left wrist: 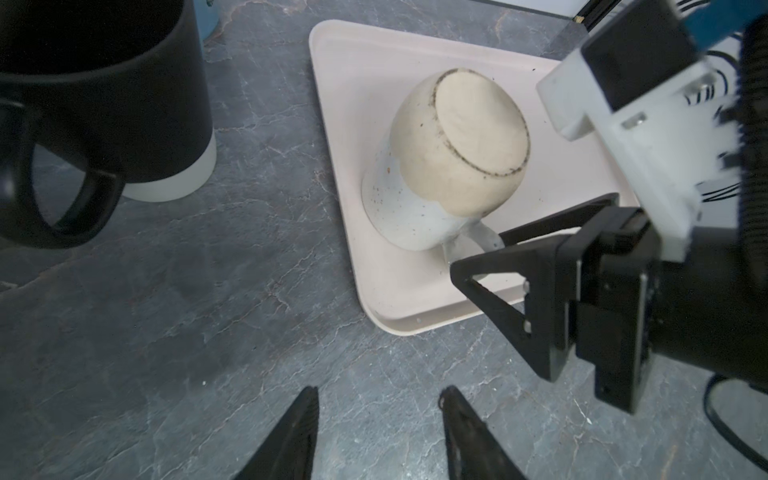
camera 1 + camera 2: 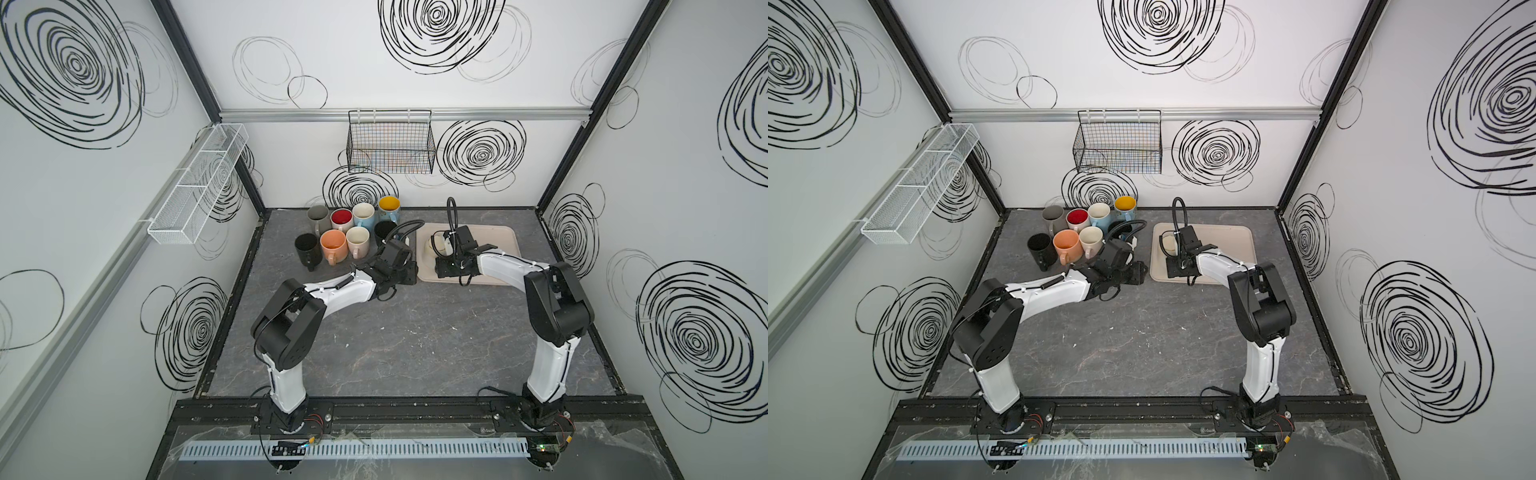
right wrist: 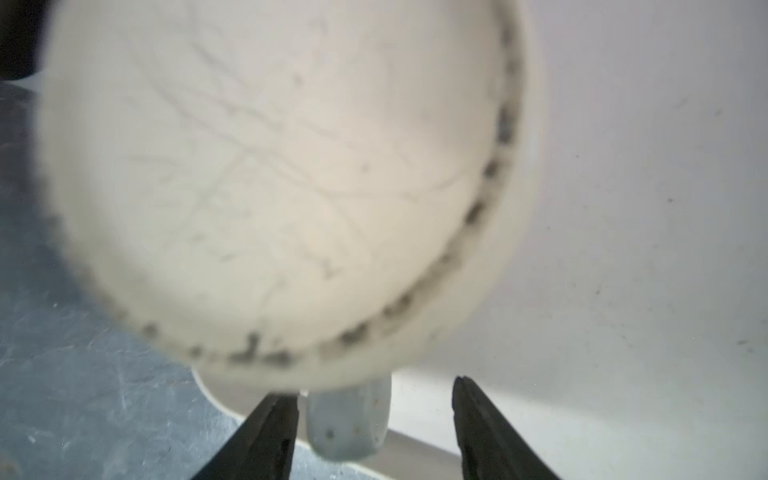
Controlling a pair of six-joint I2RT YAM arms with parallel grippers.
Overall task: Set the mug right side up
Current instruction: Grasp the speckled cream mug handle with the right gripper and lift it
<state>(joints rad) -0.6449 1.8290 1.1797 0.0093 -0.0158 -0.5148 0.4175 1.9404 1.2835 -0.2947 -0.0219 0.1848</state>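
Note:
A cream and pale speckled mug [image 1: 449,153] stands upside down, base up, on the beige tray [image 1: 353,62]; both top views show it [image 2: 432,247] [image 2: 1169,244] partly hidden by the right arm. My right gripper [image 3: 376,390] is open, its fingers on either side of the mug's handle [image 3: 349,419]. One finger is close to the handle and the other stands apart. In the left wrist view that gripper [image 1: 478,253] reaches in at the handle. My left gripper [image 1: 379,390] is open and holds nothing, over bare table just left of the tray [image 2: 498,245].
Several upright mugs [image 2: 349,232] cluster at the back left of the table. A black mug [image 1: 104,83] with a white base stands close to my left gripper. A black wire basket [image 2: 390,145] and a white mesh shelf [image 2: 199,183] hang on the walls.

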